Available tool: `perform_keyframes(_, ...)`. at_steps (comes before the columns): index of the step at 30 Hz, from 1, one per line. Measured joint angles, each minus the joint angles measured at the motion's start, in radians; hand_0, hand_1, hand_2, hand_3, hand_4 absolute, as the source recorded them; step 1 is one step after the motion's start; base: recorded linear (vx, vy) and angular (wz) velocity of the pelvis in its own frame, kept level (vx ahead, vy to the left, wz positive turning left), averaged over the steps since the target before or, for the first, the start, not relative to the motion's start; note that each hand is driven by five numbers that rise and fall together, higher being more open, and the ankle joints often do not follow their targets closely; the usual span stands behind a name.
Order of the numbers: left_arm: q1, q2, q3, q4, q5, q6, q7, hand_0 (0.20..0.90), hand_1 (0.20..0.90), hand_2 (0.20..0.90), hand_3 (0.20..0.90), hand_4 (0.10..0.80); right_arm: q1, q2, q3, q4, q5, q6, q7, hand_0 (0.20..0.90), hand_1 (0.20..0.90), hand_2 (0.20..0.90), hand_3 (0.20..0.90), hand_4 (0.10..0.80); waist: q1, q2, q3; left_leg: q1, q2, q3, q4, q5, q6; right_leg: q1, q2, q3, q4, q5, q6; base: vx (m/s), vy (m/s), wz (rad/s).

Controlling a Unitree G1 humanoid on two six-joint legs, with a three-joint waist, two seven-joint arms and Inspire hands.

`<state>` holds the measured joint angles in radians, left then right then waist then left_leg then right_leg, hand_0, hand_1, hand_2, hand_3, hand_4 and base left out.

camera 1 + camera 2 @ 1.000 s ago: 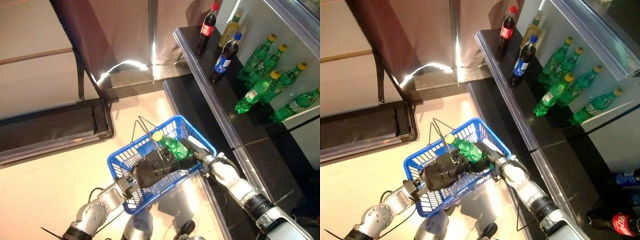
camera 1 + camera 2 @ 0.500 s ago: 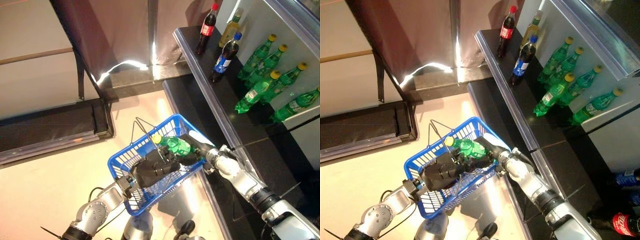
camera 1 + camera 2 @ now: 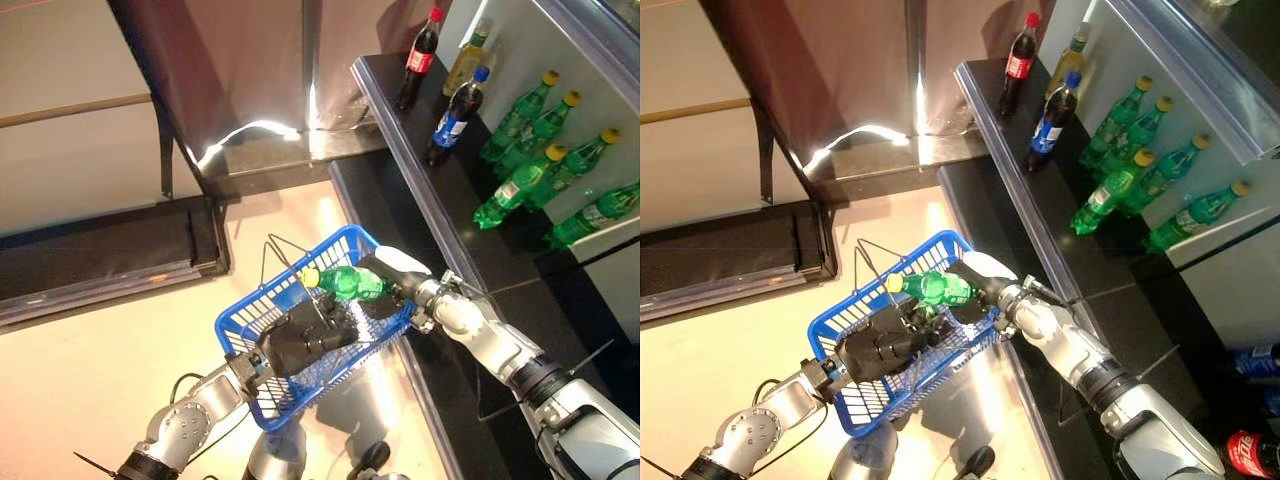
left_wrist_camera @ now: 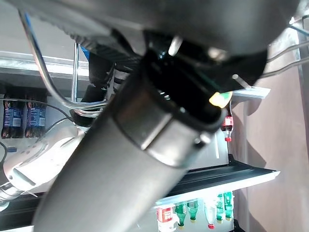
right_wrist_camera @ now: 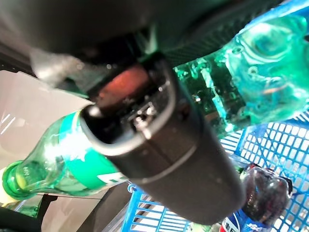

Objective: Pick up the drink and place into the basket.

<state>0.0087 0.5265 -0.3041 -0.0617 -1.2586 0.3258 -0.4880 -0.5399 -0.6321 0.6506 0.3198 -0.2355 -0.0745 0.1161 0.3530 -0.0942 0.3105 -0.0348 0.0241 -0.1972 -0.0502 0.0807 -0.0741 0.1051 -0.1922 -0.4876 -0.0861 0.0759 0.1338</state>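
While the right hand [image 3: 388, 285] curls round the green bottle [image 3: 345, 282], that bottle lies tilted over the blue basket [image 3: 250, 330] at lower centre of the frame — yellow cap toward the left. At the wire handles [image 3: 280, 250] the left hand [image 3: 300, 340] is closed. Further bottles [image 3: 530, 160] line the dark shelf [image 3: 400, 120], upper right.

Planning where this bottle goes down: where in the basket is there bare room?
The blue basket is open toward its far-left end, past the green bottle. The near half is crowded: the left hand grips the handles, and the right hand holds the bottle over the right rim.
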Motion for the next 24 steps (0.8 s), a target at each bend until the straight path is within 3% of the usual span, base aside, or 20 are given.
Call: perform_keyframes(24,0.0,0.037,-0.022,0.0,0.024,-0.017,-0.003,0.3,0.3,0.3,0.2,0.1,-0.009,0.006,0.033,0.0,-0.001,0.009,0.019,0.3,0.3,0.3,0.2,0.1,0.0,0.0,0.0,0.0,0.0,-0.002,0.0,0.0,0.0,0.0,0.0,0.0,0.0,0.0,0.0,0.0,0.0,0.0)
